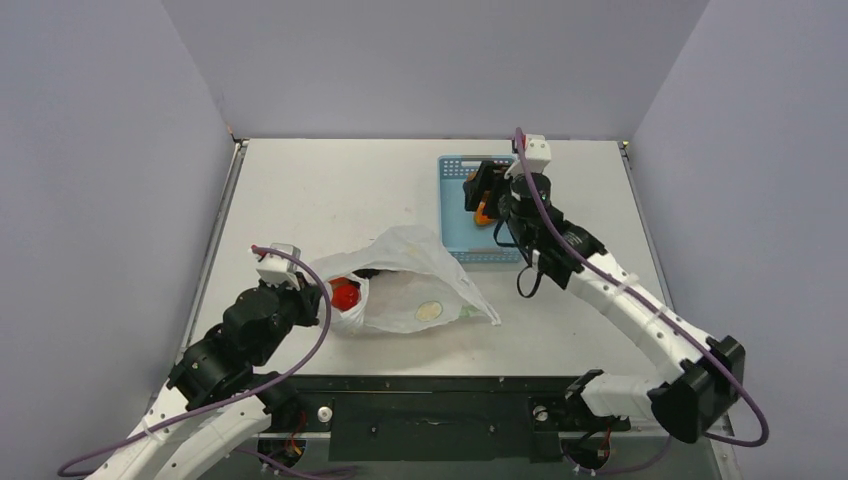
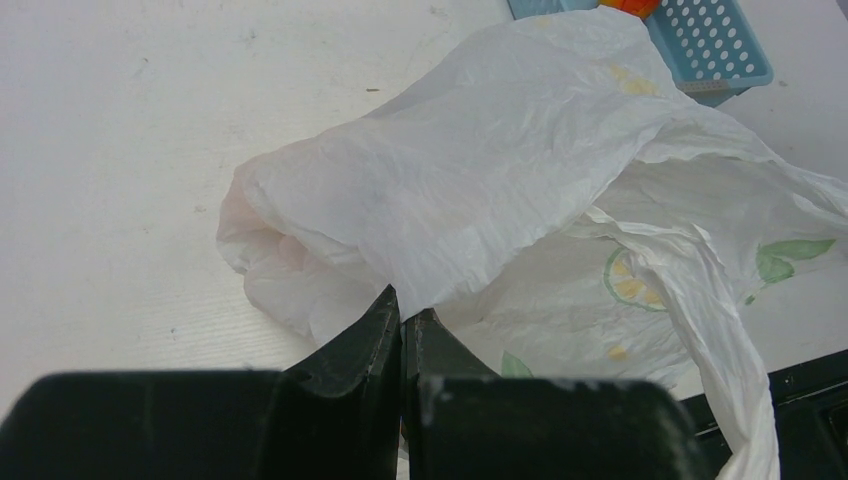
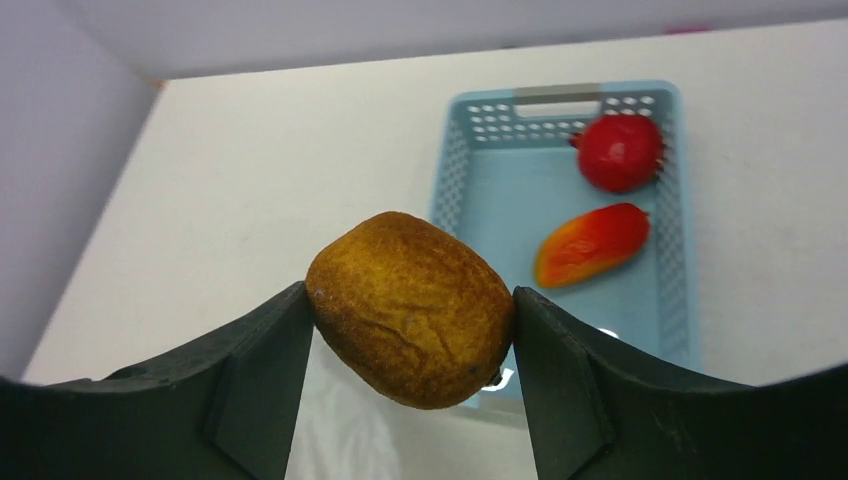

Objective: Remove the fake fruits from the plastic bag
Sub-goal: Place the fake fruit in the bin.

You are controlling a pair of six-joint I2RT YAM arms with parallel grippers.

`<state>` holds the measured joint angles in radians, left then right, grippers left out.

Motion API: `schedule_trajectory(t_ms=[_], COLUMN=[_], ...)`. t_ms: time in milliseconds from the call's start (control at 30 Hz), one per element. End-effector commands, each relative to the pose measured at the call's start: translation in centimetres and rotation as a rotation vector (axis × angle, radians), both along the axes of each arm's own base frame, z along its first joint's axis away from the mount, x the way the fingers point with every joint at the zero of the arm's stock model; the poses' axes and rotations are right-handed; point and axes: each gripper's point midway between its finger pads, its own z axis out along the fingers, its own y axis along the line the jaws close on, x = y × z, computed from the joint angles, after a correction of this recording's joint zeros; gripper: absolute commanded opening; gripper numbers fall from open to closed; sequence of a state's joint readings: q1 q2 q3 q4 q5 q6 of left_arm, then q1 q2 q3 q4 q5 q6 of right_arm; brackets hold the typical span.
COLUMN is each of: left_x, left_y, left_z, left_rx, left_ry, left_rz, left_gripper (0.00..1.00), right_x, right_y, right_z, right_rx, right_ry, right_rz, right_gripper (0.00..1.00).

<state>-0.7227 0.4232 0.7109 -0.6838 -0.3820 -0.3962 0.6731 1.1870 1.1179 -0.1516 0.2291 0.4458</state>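
Note:
The plastic bag (image 1: 410,285) lies crumpled on the table in front of the left arm, also in the left wrist view (image 2: 500,170). My left gripper (image 1: 316,291) is shut on a fold of the bag's edge (image 2: 405,312), at its open left end. A small red fruit (image 1: 345,295) shows inside the mouth, with something dark behind it. My right gripper (image 1: 480,192) is shut on the brown kiwi (image 3: 410,305) and holds it in the air over the far left part of the blue basket (image 3: 560,95).
The blue basket (image 1: 455,215) stands at the back centre-right and holds a round red apple (image 3: 620,152) and a red-orange mango (image 3: 592,244). Its corner shows in the left wrist view (image 2: 715,45). Grey walls enclose the table on three sides.

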Motion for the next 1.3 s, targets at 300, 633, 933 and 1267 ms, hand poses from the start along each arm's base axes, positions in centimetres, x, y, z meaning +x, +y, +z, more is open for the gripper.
schedule_trajectory(t_ms=[300, 633, 933, 1267], left_x=[0.0, -0.2, -0.3, -0.4], left_y=[-0.6, -0.9, -1.0, -1.0], left_z=[1.5, 1.5, 1.6, 1.6], left_rx=[-0.033, -0.033, -0.037, -0.04], left_ry=[-0.057, -0.056, -0.06, -0.063], left_rz=[-0.021, -0.036, -0.041, -0.046], left_gripper=[0.0, 0.0, 0.0, 0.0], right_x=[9.4, 9.1, 8.9, 4.3], right_y=[-5.8, -6.4, -6.4, -2.4], right_z=[-16.9, -19.7, -18.1, -10.1], right_rx=[-0.171, -0.247, -0.256, -0.243], right_ry=[0.472, 0.519, 0.49, 0.304], right_rz=[-0.167, -0.189, -0.196, -0.074], right_gripper=[0.35, 0.6, 0.87, 0.86])
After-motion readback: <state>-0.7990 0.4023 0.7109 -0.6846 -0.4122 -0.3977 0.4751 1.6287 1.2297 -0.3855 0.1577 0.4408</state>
